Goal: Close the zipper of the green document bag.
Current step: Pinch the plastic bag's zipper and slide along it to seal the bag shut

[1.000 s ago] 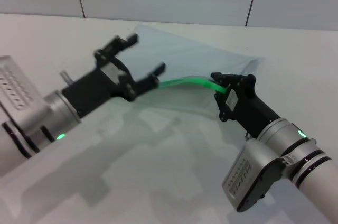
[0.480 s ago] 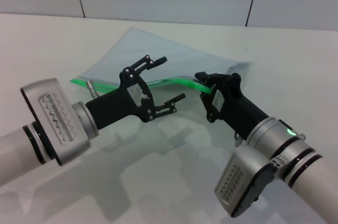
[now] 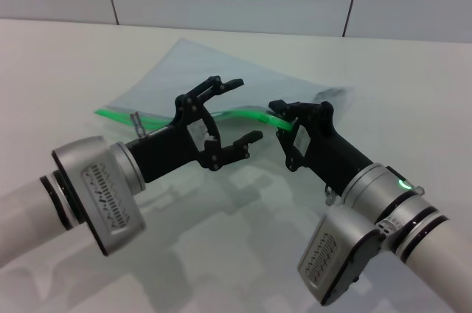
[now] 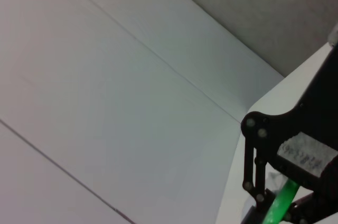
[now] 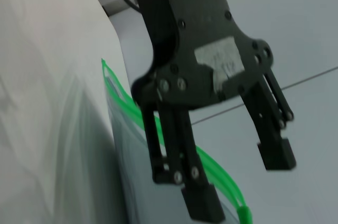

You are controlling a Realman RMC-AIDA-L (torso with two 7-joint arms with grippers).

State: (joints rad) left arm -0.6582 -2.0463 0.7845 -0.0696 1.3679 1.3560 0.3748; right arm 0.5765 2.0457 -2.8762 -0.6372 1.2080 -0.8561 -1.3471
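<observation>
The green document bag (image 3: 221,73) lies on the white table (image 3: 66,69), in the middle of the head view, a little toward the far wall. It is a flat, pale grey-blue, see-through pouch. Its long axis runs across the view from the left side to the right side, a little slanted, with the right end nearer to the robot. The far corner on the left points toward the wall.

The zipper (image 3: 122,117) is the bright green strip on the near long edge of the bag. It goes from the near left corner toward the right. On the left part it lies low on the table. Toward the right it rises in a curve, so this edge of the bag is lifted from the table there.

The right gripper (image 3: 289,122) is at the right part of the zipper, and its fingers are closed on the green strip. It holds this raised part above the table. The slider tab is not visible to me.

The left gripper (image 3: 240,110) is just beside it, on the left, above the middle of the green edge. Its two fingers are spread wide apart, one on the far side and one on the near side of the strip, and they hold nothing. In the right wrist view this gripper (image 5: 240,182) stands over the green strip (image 5: 219,174) with the fingers apart.
</observation>
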